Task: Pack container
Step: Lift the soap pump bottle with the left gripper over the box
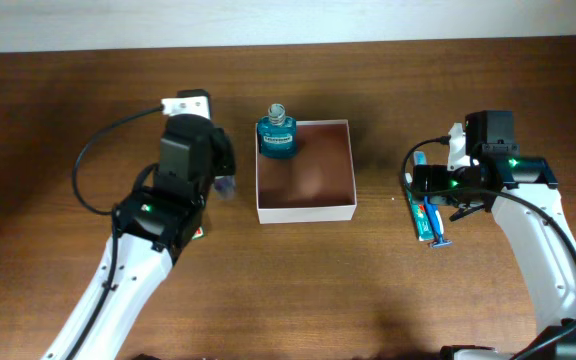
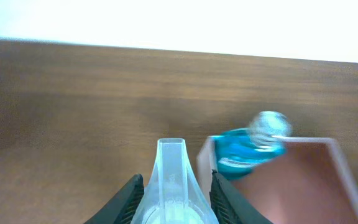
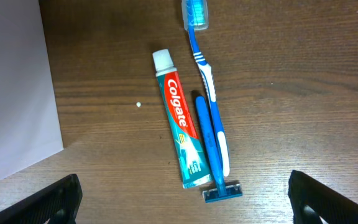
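The container (image 1: 306, 205) is a square white-walled box with a reddish-brown inside at the table's middle. A teal bottle (image 1: 276, 136) stands at its back left corner and also shows in the left wrist view (image 2: 251, 149), with the container (image 2: 328, 180) beside it. My left gripper (image 1: 222, 178) is just left of the box, shut on a clear plastic piece (image 2: 171, 183). My right gripper (image 3: 188, 202) is open above a toothpaste tube (image 3: 180, 134), a blue toothbrush (image 3: 205, 68) and a blue razor (image 3: 211, 149) lying side by side.
The toiletries lie on bare wood right of the container (image 3: 17, 93), in the overhead view around the toothpaste (image 1: 425, 215). A white-capped item (image 1: 458, 143) sits by the right wrist. A light wall runs along the table's far edge.
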